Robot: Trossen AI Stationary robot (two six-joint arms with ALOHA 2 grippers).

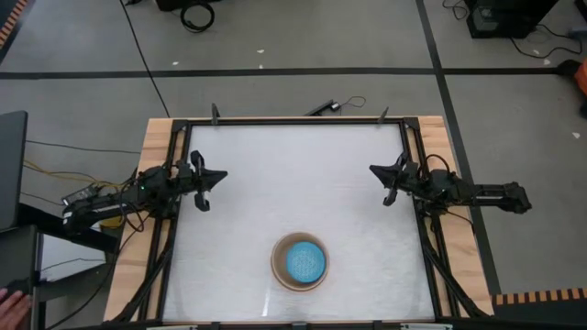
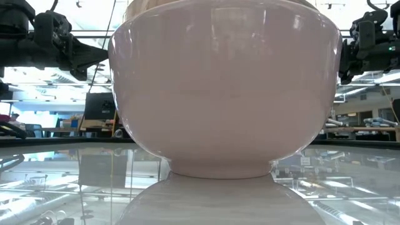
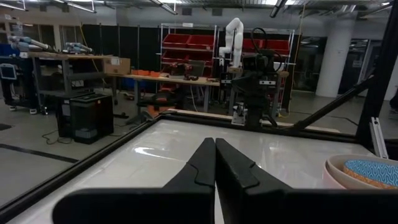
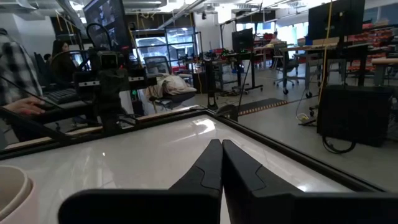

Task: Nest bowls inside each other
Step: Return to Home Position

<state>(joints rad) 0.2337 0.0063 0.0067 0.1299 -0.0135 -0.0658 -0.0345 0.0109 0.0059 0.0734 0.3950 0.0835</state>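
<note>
The bowls stand as one stack near the table's near edge, about the middle. The pale pink bowl (image 1: 276, 263) is outermost and rests by its base on the white tabletop. A tan rim shows inside it, and the blue bowl (image 1: 304, 262) sits innermost. The low view is filled by the pale pink bowl's wall (image 2: 225, 94). The stack also shows in the left wrist view (image 3: 364, 173) and its rim in the right wrist view (image 4: 12, 186). My left gripper (image 1: 223, 174) (image 3: 215, 146) is shut and raised at the table's left side. My right gripper (image 1: 371, 169) (image 4: 221, 146) is shut and raised at the right side.
A black frame rail (image 1: 303, 121) runs around the white tabletop, with wooden borders outside it. The middle and far part of the table lie bare between the two arms. A person's hand (image 1: 11, 298) shows off the table at the near left.
</note>
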